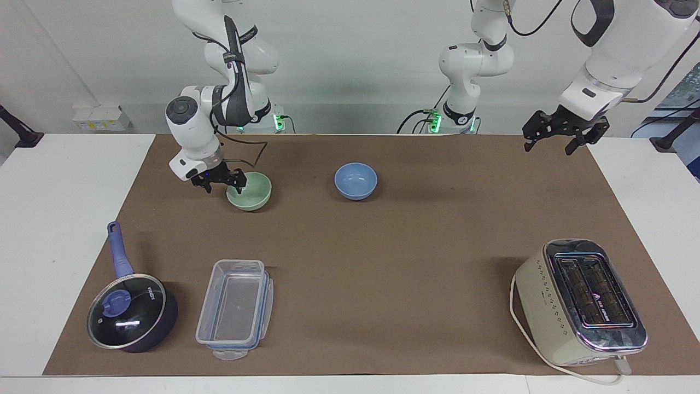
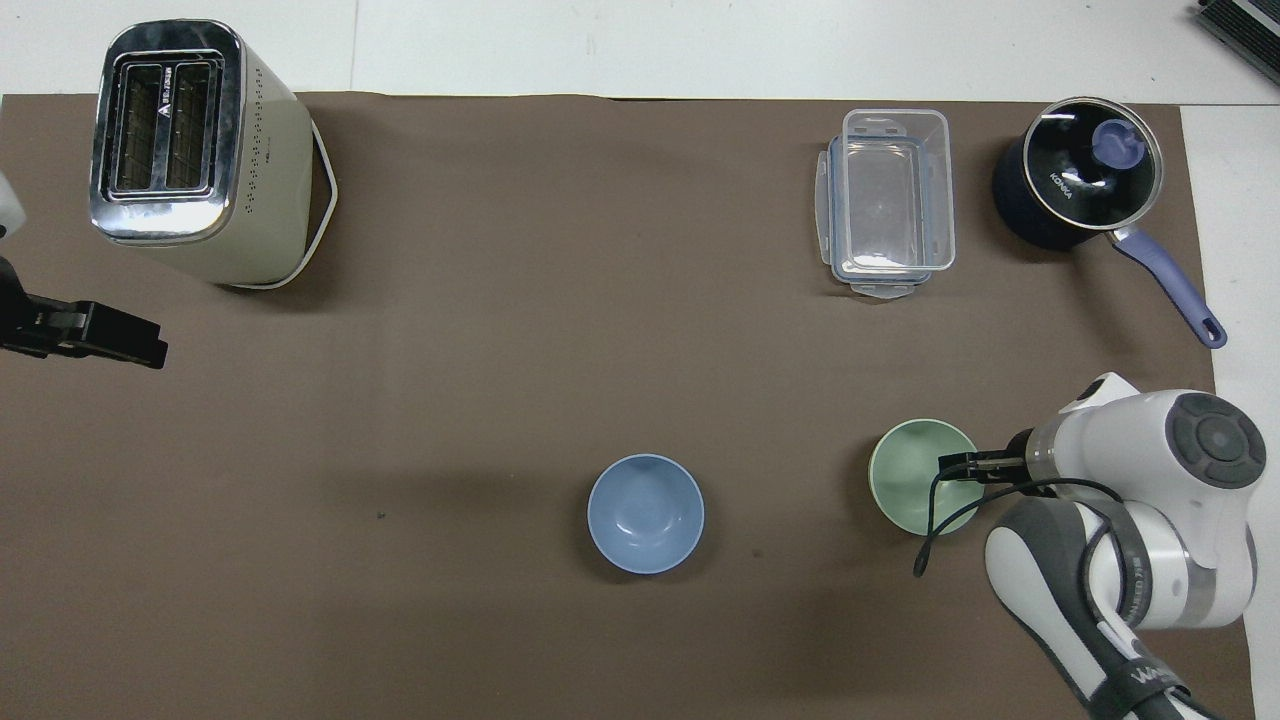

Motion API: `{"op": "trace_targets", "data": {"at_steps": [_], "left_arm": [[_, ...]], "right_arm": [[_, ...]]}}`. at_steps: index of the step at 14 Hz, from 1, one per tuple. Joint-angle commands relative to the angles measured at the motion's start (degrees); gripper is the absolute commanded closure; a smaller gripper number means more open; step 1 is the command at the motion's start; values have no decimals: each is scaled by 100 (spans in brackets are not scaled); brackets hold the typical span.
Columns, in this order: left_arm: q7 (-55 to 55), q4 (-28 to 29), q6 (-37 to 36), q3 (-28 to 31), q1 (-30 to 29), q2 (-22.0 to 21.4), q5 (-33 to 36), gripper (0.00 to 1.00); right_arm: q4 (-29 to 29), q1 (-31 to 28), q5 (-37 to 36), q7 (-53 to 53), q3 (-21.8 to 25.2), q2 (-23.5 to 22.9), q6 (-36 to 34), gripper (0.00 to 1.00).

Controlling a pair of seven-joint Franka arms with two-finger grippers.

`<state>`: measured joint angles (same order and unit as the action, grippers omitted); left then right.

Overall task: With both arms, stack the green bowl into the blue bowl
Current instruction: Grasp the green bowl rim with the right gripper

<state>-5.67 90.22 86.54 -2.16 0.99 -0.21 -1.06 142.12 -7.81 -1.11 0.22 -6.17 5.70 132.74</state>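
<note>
Green bowl [image 1: 249, 190]: mint, upright on the brown mat [image 1: 383, 262], toward the right arm's end, beside the blue bowl [image 1: 356, 180] but apart from it.
Right gripper [image 1: 217, 180]: I see it low at the green bowl's rim, one finger inside, one outside; jaws apart.
Left gripper [image 1: 558, 131]: raised over the mat's edge at the left arm's end; jaws apart, holding nothing.
Farther out: clear lidded container [image 1: 235, 309], dark-blue saucepan [image 1: 132, 311], toaster [image 1: 582, 302].
</note>
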Motion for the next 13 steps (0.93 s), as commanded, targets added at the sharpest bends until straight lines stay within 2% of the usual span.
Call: {"op": "trace_targets", "data": {"at_steps": [1,2,4,7,11,13], "left_arm": [[13,-75,-138,-48,-117,30,115,0],[13,-75,-137,-48,-117,30,115,0],[13,-75,-137,-48,-117,30,115,0],[13,-75,-137,-48,-117,30,115,0],[13,-75,-137,-48,-117,30,115,0],[13,-75,-137,-48,-117,30,115,0]], "right_arm": [[114,-11,111,-224,-16,54,121,9],[114,-10,119,-224,-16,45,112,23],[105,16,119,-224,-24,45,95,71],[61,42,409,-215,-16,63,77,100],[-70,60,532,-163,-59,264,-150,100],[-272,383,812,-84,-60,466,-545,100]]}}
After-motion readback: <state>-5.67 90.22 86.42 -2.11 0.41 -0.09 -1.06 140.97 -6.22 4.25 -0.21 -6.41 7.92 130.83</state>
